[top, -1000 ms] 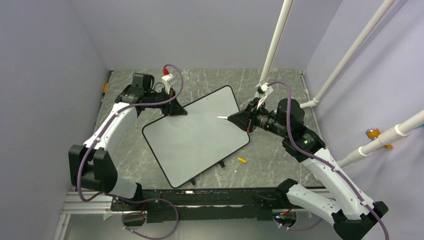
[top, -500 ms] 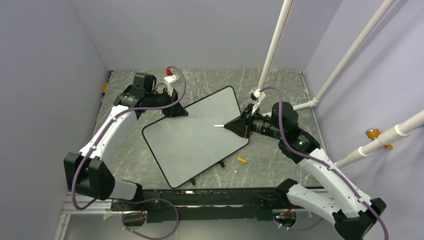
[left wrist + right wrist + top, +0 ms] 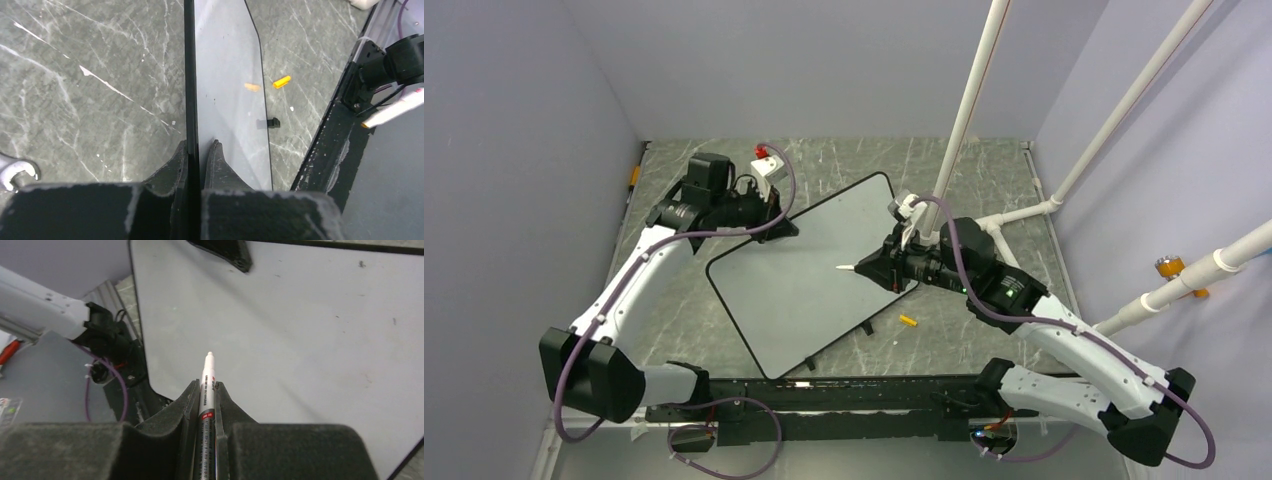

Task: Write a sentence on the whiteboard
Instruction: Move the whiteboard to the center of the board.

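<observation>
The whiteboard (image 3: 809, 285) lies at an angle on the grey marble table, white with a thin black rim. My left gripper (image 3: 776, 226) is shut on its far-left edge, one finger on each side of the rim (image 3: 190, 75). My right gripper (image 3: 876, 268) is shut on a white marker (image 3: 208, 371), which points left with its tip (image 3: 841, 269) above the board's middle. Whether the tip touches the board (image 3: 300, 320) I cannot tell. The sentence is not in view; the board's face looks blank.
An orange marker cap (image 3: 908, 321) lies on the table right of the board's near edge, also in the left wrist view as the cap (image 3: 281, 81). A small black clip (image 3: 867, 328) sits on that edge. White pipes (image 3: 969, 100) rise at the back right.
My right arm has carried the marker left and nearer, a short way over the board. The left arm shifted slightly, still gripping the board.
</observation>
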